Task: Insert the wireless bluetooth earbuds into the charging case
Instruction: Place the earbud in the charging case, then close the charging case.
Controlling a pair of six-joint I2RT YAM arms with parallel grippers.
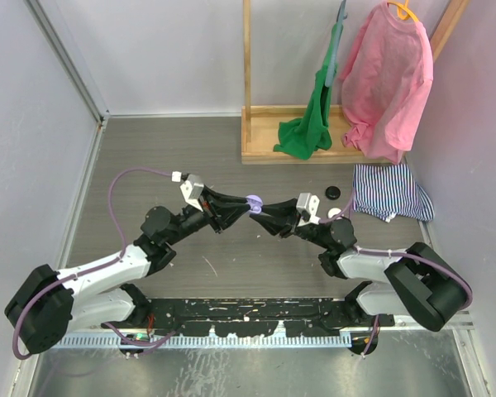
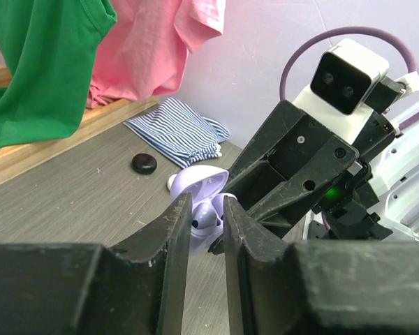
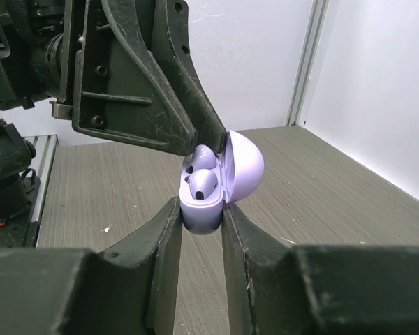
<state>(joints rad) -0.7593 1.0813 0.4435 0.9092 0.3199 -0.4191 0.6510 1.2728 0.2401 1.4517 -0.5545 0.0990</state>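
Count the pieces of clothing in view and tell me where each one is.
3. A green T-shirt hangs on the wooden rack, a pink T-shirt hangs to its right, and a blue-and-white striped garment lies on the grey table nearer the arms. None seems hidden.

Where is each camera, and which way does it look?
Top external: above, behind the bases, looking down on the grey table; left arm and right arm show.
Left wrist: on the left arm, facing the right arm; left gripper frames the lilac round charging case.
Right wrist: on the right arm, facing the left arm; right gripper clamps the case.
Shared: both wrist views show that case.
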